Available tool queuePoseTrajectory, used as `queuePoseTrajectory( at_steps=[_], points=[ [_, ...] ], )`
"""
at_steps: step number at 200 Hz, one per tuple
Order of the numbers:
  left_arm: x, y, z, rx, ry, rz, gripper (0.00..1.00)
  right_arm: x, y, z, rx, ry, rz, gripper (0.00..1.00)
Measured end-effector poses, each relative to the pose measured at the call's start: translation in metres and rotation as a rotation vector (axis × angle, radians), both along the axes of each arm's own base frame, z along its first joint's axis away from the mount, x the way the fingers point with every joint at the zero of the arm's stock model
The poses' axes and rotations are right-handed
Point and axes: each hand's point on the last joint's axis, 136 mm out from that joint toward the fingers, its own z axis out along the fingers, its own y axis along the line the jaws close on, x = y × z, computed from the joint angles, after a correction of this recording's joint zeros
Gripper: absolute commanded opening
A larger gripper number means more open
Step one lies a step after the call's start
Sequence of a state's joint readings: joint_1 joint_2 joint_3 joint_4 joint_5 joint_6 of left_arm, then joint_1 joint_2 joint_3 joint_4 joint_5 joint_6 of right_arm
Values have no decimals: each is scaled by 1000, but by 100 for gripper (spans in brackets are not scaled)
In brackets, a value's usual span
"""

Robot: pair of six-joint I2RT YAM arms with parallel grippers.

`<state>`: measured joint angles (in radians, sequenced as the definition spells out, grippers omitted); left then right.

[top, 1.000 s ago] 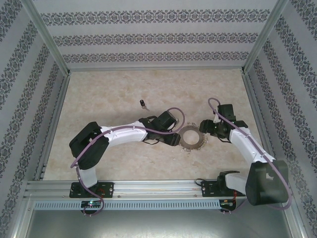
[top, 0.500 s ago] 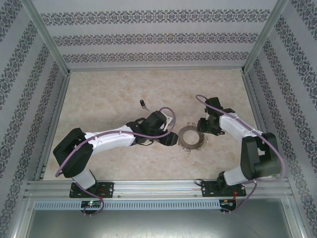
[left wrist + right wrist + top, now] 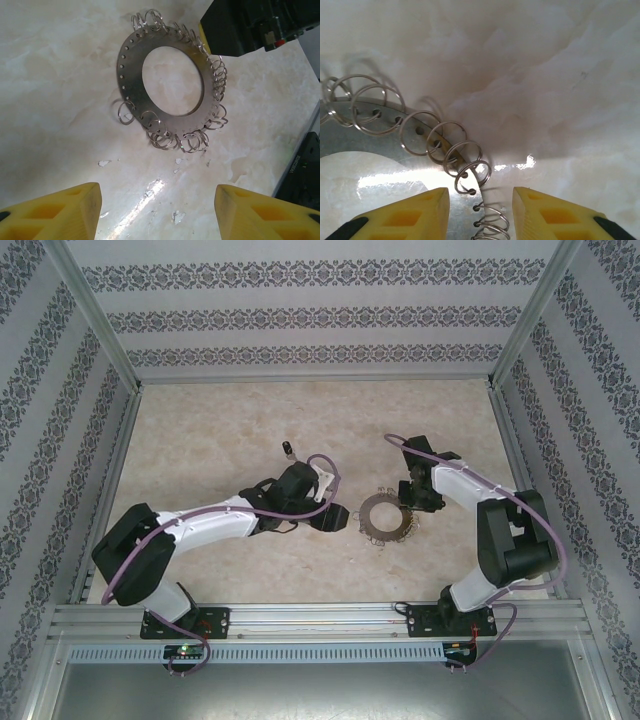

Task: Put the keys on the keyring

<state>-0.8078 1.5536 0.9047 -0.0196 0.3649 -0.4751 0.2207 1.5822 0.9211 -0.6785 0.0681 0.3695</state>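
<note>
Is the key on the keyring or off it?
Off: the key lies alone on the table, well apart from the keyring.

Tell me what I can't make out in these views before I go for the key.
- Key, top view: too small to tell its blade direction.
- Keyring, left wrist view: upper-right rim hidden behind the right gripper.
- Keyring, right wrist view: cut off by the left and bottom edges.
</note>
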Motion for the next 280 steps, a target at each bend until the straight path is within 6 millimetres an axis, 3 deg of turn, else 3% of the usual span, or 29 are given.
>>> queuePoseTrajectory(
  at_steps=[63,111,280],
  points=[
    [3,10,7,-16,-17,17,63,11,1,-6,-17,27,-3,37],
    [6,17,12,-24,-31,25,63,15,3,-8,-21,34,2,31],
    [6,26,25,-61,-48,19,64,-7,5,-8,-13,16,-88,27]
  ],
)
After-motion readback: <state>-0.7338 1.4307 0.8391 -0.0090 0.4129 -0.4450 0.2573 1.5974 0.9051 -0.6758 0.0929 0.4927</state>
